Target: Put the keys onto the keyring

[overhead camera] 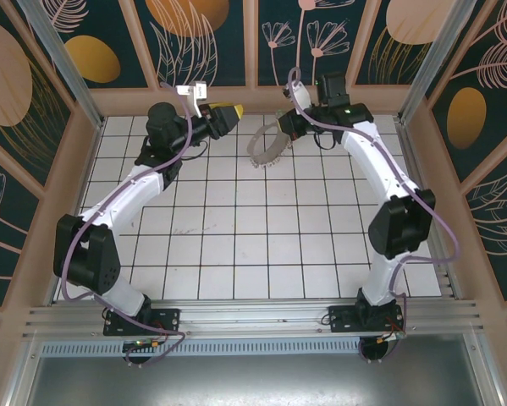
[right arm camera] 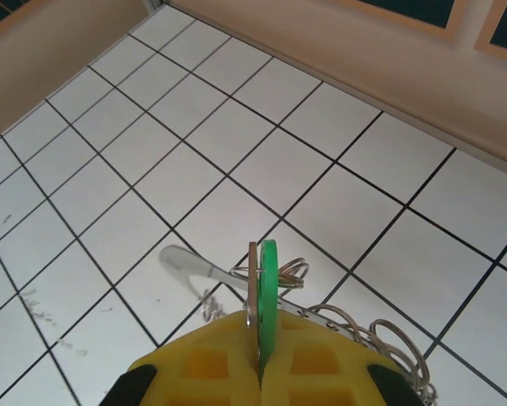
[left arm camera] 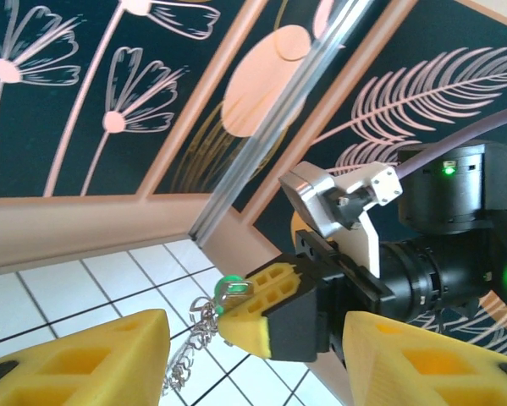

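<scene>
Right gripper (right arm camera: 260,365) around green-headed key (right arm camera: 269,275)

1 overhead, 2 wrists, sharing keyring (overhead camera: 260,159)

Straight ahead of the left gripper (overhead camera: 223,118), between its spread fingers, the right gripper (left arm camera: 270,309) and its pinched key (left arm camera: 229,288) block the way, the keyring (left arm camera: 190,355) dangling beneath. Below both tools the tiled floor (right arm camera: 194,169) lies open. The back wall (right arm camera: 338,59) stands near alongside.
</scene>
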Motion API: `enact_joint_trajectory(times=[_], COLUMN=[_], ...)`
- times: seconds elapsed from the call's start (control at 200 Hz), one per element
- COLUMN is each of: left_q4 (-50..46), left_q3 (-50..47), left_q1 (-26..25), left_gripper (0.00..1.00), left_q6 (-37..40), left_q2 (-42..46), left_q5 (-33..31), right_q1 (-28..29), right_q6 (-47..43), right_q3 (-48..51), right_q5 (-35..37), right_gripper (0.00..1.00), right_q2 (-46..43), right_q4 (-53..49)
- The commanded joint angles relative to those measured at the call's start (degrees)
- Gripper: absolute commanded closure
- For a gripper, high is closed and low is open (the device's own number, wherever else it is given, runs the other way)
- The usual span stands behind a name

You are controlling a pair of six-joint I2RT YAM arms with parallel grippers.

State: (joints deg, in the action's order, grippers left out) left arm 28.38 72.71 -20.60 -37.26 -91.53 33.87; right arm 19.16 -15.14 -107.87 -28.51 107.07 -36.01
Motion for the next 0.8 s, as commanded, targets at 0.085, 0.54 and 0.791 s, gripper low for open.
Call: enact_joint_trajectory(times=[0.085, 0.54, 0.791], left_q4=[-2.7, -1.6, -1.1], left_q3=[-0.5, -2.6, -4.2], left_q1=[0.4, 0.5, 0.5], left_gripper=[0.43, 0.43, 0.42], left_q6=[2.9, 1.1, 0.3], left_q2=[3.1, 3.7, 4.7], left_q5=[-2.5, -1.7, -1.2], right_q1=[-1.2, 1.3, 6.0], right_q6=[0.2, 12.9, 20.6], right_q3=[-7.1, 22.0, 34.5], right_q5=[-2.4, -6.5, -5.2], right_gripper=[1.0, 1.0, 1.0], right_q2=[6.7, 2.8, -0.2], right_q4=[2.9, 22.0, 29.8])
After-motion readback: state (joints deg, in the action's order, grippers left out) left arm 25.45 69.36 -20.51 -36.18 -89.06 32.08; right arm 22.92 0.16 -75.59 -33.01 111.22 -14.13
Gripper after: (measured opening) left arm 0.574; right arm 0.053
